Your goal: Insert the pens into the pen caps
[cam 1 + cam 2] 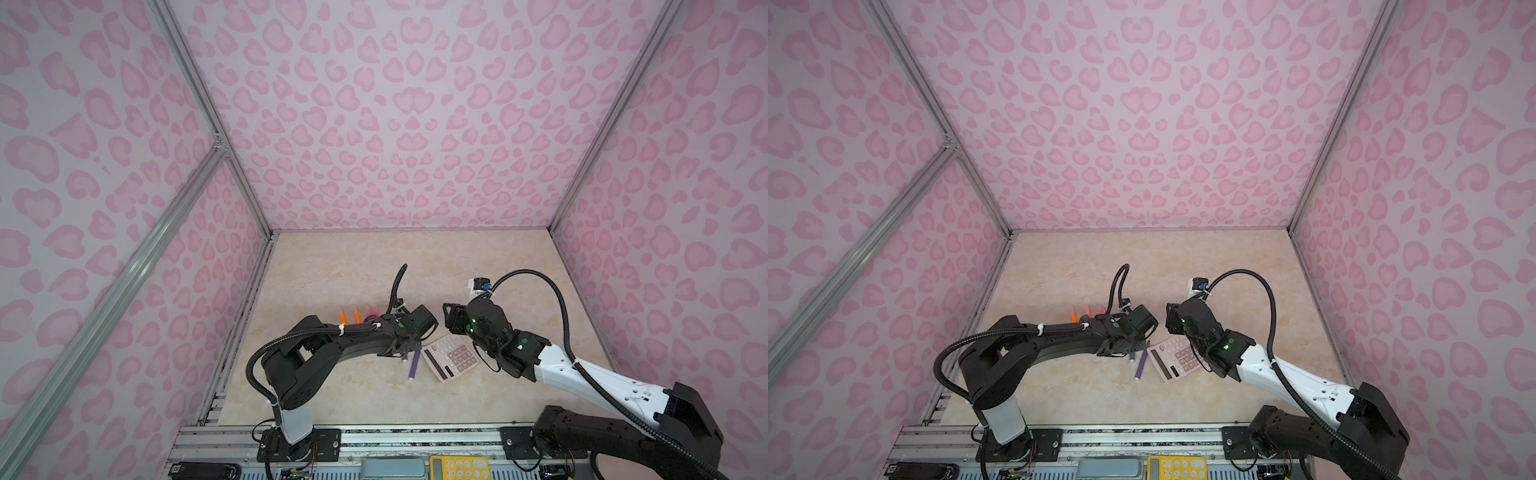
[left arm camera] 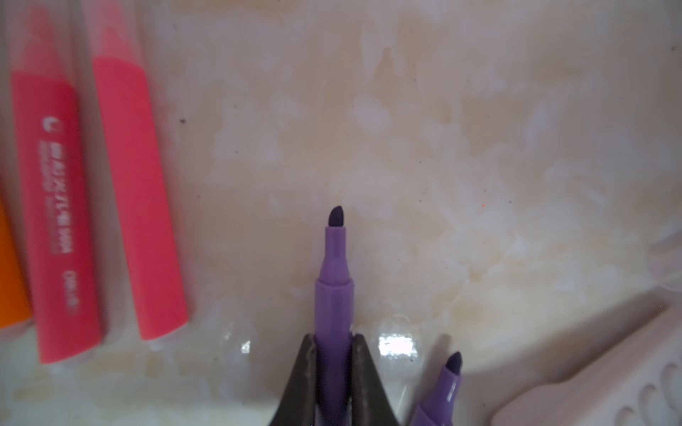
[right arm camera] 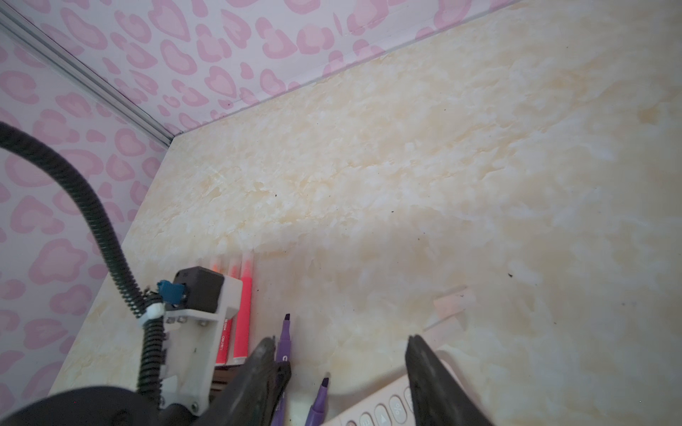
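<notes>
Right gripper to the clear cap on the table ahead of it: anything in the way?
Nothing visible. The right gripper hangs open near the pink calculator; only bare table lies between it and the clear cap. The held purple pen, in the left gripper, and the loose purple pen lie off to one side.

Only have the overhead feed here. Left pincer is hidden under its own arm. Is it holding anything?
Observer: Yes. The left wrist view shows the left pincer shut on a slim purple marker pen.
Operator: Capped?
Observer: No, its dark felt tip is bare.
Operator: Right pincer?
Observer: The right wrist view shows the right pincer open, with nothing between its fingers.
</notes>
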Robot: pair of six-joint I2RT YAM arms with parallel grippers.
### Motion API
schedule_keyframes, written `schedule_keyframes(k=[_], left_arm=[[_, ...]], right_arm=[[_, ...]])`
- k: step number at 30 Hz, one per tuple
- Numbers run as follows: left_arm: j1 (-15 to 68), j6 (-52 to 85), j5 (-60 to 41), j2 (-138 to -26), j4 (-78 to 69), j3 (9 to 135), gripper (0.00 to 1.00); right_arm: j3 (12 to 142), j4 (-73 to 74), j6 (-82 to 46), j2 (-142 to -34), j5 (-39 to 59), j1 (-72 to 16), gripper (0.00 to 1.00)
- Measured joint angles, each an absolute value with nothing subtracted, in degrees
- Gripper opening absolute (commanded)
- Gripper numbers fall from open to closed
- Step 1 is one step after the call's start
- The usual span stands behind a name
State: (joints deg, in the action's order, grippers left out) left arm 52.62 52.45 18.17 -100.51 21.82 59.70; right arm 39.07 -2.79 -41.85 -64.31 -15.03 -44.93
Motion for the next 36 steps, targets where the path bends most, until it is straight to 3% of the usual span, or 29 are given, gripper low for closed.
schedule_keyframes(k=[10, 19, 36], left_arm=[[50.6, 33.8, 16.1, -84.3, 0.7, 47.7, 0.04], [50.3, 25.2, 5.3, -81.1, -10.5, 44.8, 0.04], [50.3, 22.8, -2.9, -80.3, -11.5, 45.1, 0.03]], right_arm=[[35.2, 2.1, -42.1, -60.1, -12.7, -43.1, 0.64], [34.9, 9.1, -40.2, -63.0, -2.4, -43.1, 0.62], [37.5, 13.1, -41.6, -71.1, 6.3, -43.0, 0.43]])
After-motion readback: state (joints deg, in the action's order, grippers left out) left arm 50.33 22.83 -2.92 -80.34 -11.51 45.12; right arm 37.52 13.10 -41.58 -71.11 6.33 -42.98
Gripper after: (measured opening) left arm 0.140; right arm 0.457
